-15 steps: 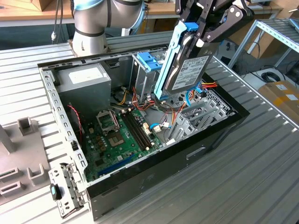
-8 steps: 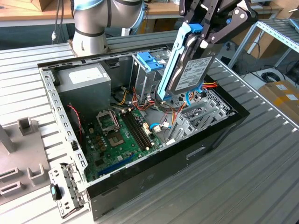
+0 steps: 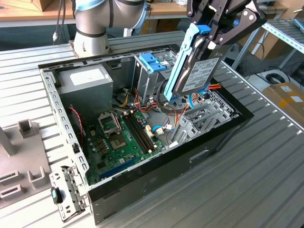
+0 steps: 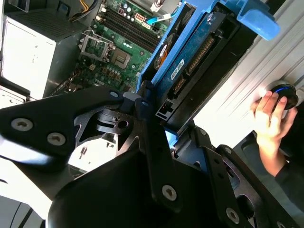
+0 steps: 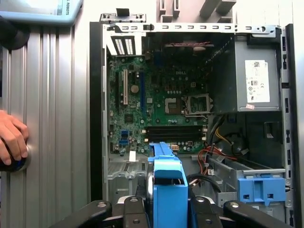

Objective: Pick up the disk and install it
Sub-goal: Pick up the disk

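Hand (image 3: 211, 40) is gripping the disk (image 3: 197, 71) on edge above the drive cage (image 3: 151, 71); I'd say it's needing rails squared to the cage, clearing cables (image 3: 178, 111).

White-labelled disk (image 3: 195, 69), white-labelled power supply (image 5: 242, 71), print too small to read

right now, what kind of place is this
Probably a robotics lab or workshop: an open desktop computer case on a slatted metal table, a robot arm mounted beside it, and a cardboard box nearby.
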Robot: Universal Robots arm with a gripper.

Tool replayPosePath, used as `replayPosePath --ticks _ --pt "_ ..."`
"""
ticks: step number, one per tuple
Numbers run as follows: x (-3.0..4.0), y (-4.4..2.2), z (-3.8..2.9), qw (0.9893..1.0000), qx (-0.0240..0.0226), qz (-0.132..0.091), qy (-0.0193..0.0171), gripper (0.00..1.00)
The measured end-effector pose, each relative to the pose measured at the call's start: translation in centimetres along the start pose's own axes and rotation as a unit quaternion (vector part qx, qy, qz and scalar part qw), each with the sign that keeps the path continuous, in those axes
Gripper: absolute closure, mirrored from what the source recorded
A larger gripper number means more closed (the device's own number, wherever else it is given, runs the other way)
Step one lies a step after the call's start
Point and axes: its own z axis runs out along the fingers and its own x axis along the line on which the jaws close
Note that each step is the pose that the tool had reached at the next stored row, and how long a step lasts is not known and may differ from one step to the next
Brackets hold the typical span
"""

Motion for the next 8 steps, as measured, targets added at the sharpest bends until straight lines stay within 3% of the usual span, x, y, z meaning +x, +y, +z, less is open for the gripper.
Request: replayPosePath --ticks 8 --pt "0.19 -1.38 0.10 1.0000 0.0000 0.000 0.0000 0.63"
